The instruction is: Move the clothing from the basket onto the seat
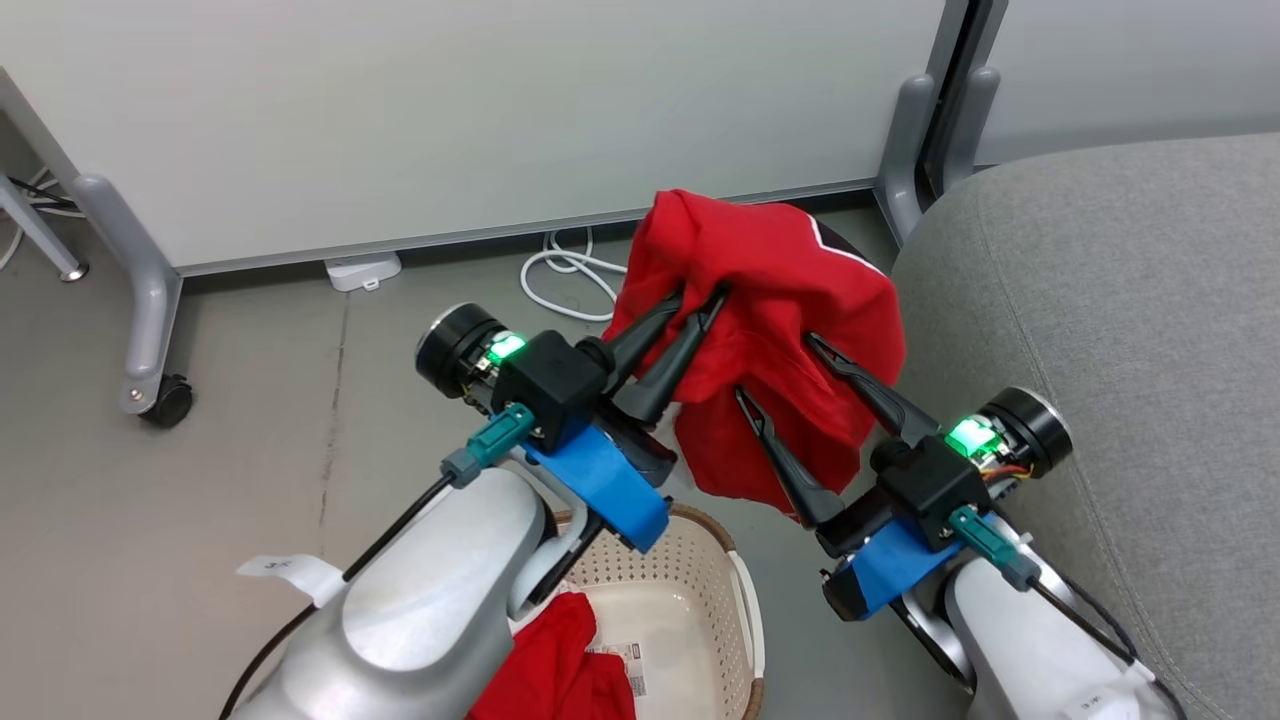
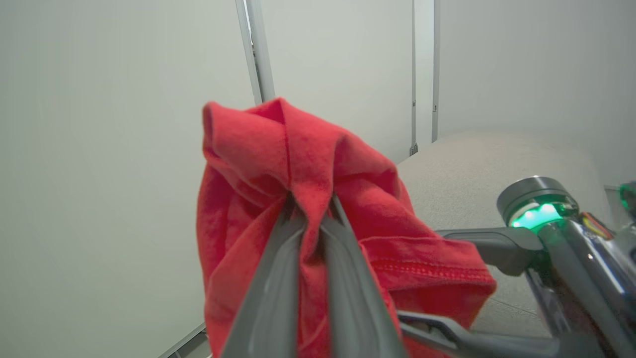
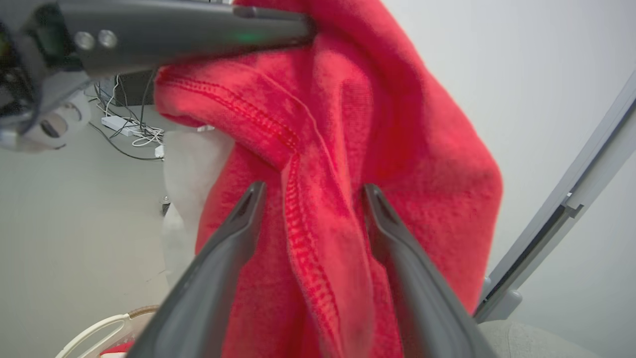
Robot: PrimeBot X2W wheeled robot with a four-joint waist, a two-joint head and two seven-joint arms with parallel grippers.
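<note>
A red piece of clothing (image 1: 780, 330) hangs in the air above the floor, between the basket and the seat. My left gripper (image 1: 700, 297) is shut on its upper fold; in the left wrist view the fabric (image 2: 278, 164) is pinched between the two fingers of that gripper (image 2: 312, 209). My right gripper (image 1: 775, 365) stands open, its fingers either side of a hanging hem (image 3: 318, 248), with the jaws (image 3: 310, 194) wide apart. The cream basket (image 1: 700, 590) sits at the bottom, more red clothing (image 1: 560, 660) in it. The grey seat (image 1: 1120, 320) fills the right.
A white partition panel (image 1: 450, 110) on grey wheeled feet (image 1: 150, 330) stands behind. A coiled white cable (image 1: 565, 275) and a small white box (image 1: 362, 270) lie on the grey floor by the panel. A paper label (image 1: 640, 665) lies in the basket.
</note>
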